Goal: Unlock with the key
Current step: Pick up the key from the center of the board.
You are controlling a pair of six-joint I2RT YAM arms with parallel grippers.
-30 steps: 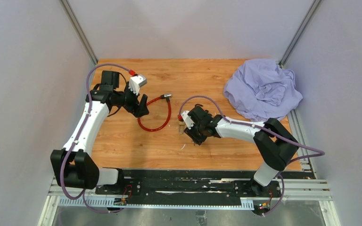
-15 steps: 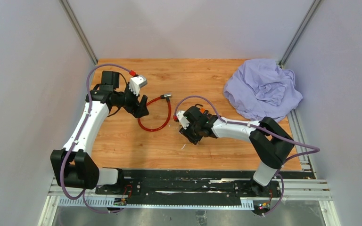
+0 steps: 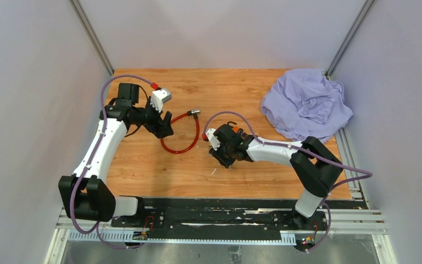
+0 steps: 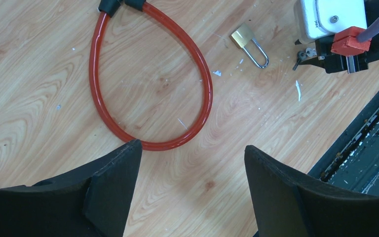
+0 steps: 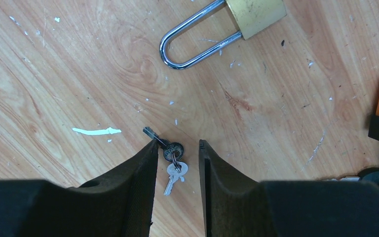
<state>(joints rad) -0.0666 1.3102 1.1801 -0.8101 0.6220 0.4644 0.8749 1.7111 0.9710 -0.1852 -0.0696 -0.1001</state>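
While the left claw (image 4: 192, 148) gapes wide, the right claw (image 5: 177, 144) stands narrow astride small silver keys (image 5: 174, 172) near the brass padlock (image 5: 254, 15).

Open wood lies between the red cable lock (image 4: 208, 96) and the brass padlock (image 4: 242, 35); a crumpled cloth (image 3: 307, 104) fills the worktop's (image 3: 236, 88) far-right corner.

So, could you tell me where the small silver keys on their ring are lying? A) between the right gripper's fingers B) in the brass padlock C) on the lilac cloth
A: the small silver keys lie between the fingers of the right gripper, apart from the brass padlock.
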